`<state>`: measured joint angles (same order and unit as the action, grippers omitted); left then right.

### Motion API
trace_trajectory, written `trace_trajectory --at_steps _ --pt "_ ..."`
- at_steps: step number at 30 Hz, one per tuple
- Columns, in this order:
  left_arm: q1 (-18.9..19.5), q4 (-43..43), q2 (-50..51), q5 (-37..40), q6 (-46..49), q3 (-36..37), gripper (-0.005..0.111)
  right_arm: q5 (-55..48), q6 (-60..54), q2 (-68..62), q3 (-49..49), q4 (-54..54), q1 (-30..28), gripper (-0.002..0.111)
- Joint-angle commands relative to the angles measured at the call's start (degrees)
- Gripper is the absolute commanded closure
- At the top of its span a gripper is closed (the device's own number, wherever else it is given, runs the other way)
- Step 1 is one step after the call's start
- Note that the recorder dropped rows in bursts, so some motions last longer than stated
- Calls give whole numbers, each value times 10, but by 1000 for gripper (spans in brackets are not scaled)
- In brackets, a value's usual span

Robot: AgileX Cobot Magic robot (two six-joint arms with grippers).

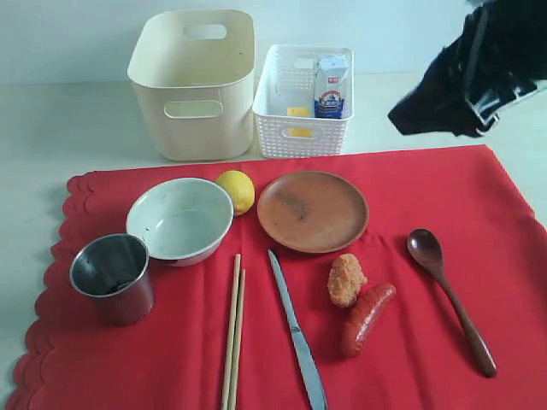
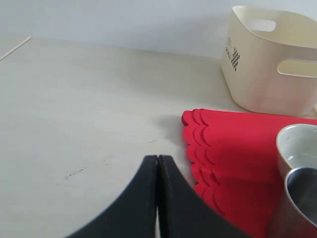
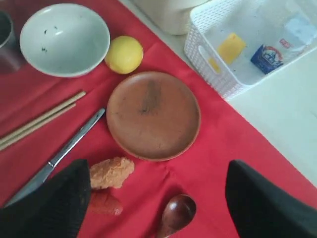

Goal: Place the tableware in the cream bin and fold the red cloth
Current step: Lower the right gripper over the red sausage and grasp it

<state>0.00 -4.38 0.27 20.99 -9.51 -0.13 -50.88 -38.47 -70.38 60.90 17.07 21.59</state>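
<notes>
A pair of wooden chopsticks (image 1: 233, 333) and a silver knife (image 1: 297, 337) lie closest to the exterior camera, roughly parallel, just in front of the brown plate (image 1: 313, 211) and to its left. The plate sits flat near the middle of the red cloth (image 1: 427, 196).

To the left of the plate, the white bowl (image 1: 180, 219) stands upright, with a lemon (image 1: 237, 190) between the two and touching the bowl's rim. Further left and nearer the camera is the steel cup (image 1: 113, 276), just beside the bowl. In front of the plate lie a nugget (image 1: 346, 279) and a sausage (image 1: 367, 318), side by side. To the plate's right the dark wooden spoon (image 1: 449, 299) rests with its bowl end nearer the plate.

The cloth is spread flat, its scalloped edge well left of the plate. Behind the plate, off the cloth, stands a white perforated basket (image 1: 301, 135) holding a milk carton (image 1: 331, 87) – and left of it, the cream bin (image 1: 195, 120).

The right end effector (image 3: 157, 168) hangs above the cloth to the right of the plate, its fingers wide apart. The left end effector (image 2: 158, 161) has its fingers pressed together over bare desk (image 1: 51, 128), beyond the scalloped edge.

The desk is pale and matte with faint scuffs – a plain light wall (image 1: 68, 34) rises behind it.
</notes>
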Motion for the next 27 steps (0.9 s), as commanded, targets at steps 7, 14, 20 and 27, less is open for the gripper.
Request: trace_trajectory --at_steps 7,14,20,27 --pt "0 -1 -3 -6 1 1 107 15 -299 -22 -94 41 -3 43" --pt "0 -1 -3 -6 1 1 107 9 -379 -100 -96 59 -3 48" --pt "0 -1 -3 -6 1 1 107 28 -414 -158 -96 30 -3 48" --pt "0 -1 -3 -6 1 1 107 28 -456 -223 -96 3 -3 48"
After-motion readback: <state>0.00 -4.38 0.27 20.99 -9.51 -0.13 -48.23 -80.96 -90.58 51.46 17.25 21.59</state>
